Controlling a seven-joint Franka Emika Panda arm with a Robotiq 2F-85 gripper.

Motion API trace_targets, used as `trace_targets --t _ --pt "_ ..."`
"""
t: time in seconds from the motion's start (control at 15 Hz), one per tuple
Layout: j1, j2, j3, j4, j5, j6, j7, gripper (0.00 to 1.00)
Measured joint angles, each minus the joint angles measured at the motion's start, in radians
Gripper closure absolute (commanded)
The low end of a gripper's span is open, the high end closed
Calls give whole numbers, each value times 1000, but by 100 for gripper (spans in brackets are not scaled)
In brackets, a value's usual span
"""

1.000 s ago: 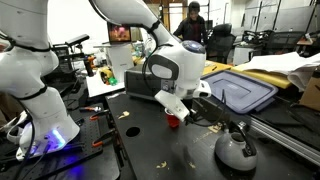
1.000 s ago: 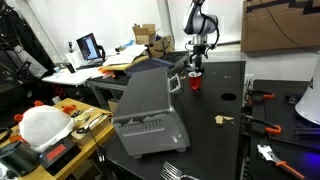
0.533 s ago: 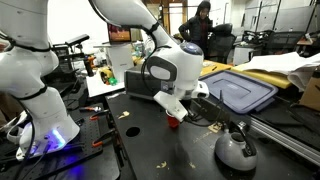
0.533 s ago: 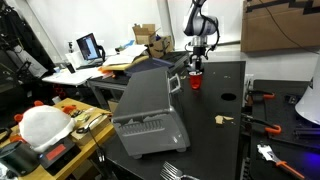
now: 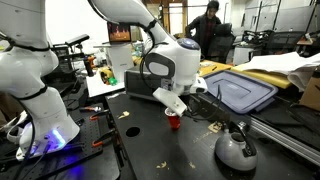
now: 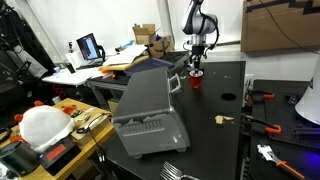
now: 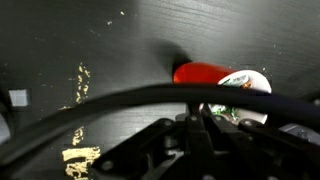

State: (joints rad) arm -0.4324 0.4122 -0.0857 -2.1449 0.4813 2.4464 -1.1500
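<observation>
A small red cup stands on the black table. My gripper hangs right over it, pointing down. In the wrist view the cup lies at the fingertips, and something white with green and red marks shows in its mouth. My gripper has its two dark fingers closed on the cup's thin rim. A black cable crosses that view and hides part of the cup.
A grey kettle sits at the near table edge, and a blue-rimmed bin lid lies behind the cup. A tilted grey toaster oven stands in the foreground. Yellowish crumbs and a small tan piece lie scattered. A person stands far back.
The fingers have closed from wide open onto the cup's thin rim. The wrist has shifted slightly. The cup has stayed in place. The person at the back has walked sideways.
</observation>
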Motion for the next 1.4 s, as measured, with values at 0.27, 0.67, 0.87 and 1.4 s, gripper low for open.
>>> trace_targets --t 0.27,0.67,0.87,1.4 --pt "23 -45 0 -52 -47 106 0 99" --pt "73 -105 -12 -171 -196 327 56 99" --pt "91 -120 -20 -225 -295 421 120 99" --pt "297 -130 -268 -347 -715 706 376 99"
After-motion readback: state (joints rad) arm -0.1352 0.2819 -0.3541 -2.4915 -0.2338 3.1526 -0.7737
